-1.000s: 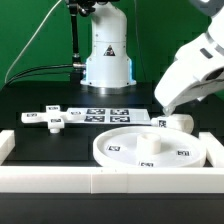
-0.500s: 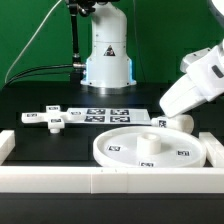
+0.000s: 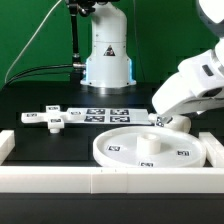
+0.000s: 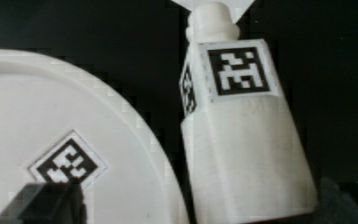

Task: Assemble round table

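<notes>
One leg (image 4: 247, 150) lies just beside the disc (image 4: 69, 110) rim.

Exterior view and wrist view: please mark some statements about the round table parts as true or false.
1. The cross-shaped piece rests on the disc. False: it lies on the black table, apart from the disc.
2. The leg carries a black-and-white square tag. True.
3. The gripper is above the cross-shaped piece. False: it is by the leg.
4. The marker board lies between the disc and the robot base. True.
</notes>
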